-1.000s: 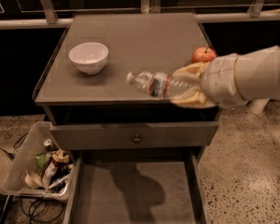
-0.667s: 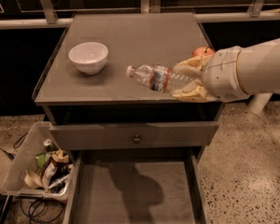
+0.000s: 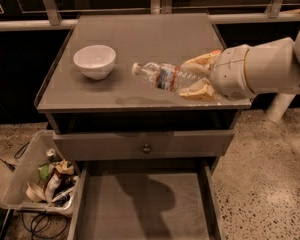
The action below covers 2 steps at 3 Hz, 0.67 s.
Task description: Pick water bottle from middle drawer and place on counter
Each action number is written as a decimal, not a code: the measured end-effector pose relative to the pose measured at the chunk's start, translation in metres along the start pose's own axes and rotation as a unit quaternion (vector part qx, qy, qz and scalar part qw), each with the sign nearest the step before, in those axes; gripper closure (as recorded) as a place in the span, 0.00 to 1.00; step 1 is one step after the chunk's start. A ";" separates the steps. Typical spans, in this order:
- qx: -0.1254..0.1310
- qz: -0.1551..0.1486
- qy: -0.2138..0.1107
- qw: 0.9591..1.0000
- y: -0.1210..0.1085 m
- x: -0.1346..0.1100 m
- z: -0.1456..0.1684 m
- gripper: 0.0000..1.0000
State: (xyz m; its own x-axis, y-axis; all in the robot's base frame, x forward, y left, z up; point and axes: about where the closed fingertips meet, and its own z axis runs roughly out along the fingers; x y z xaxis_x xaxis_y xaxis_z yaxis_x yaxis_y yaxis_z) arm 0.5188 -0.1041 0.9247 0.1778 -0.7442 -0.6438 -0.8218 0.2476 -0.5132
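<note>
Fingers (image 3: 202, 62) of the pale two-finger gripper (image 3: 195, 78) are squeezed tight on the bottom end of the small clear ribbed plastic water bottle (image 3: 162, 76) with the white cap. The water bottle lies on its side in the air. Its cap points at the round white bowl (image 3: 94, 60). A second ago it hung nearer the front edge of the big flat grey counter (image 3: 155, 31). Now it has moved further in over the top, and its shadow falls on the grey top below it. The wide grey middle drawer (image 3: 145, 209) sits open with nothing in it. So the picking part looks done. The bottle likely just needs to go down and be let go.
</note>
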 end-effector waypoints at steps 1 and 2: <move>0.014 0.019 -0.028 0.999 -0.046 0.009 0.032 1.00; 0.020 0.036 -0.043 0.998 -0.095 0.009 0.065 1.00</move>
State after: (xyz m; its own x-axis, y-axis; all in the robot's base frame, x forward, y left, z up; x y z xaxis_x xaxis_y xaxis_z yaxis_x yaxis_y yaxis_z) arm 0.6339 -0.0941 0.9306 0.1662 -0.6683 -0.7251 -0.8118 0.3246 -0.4853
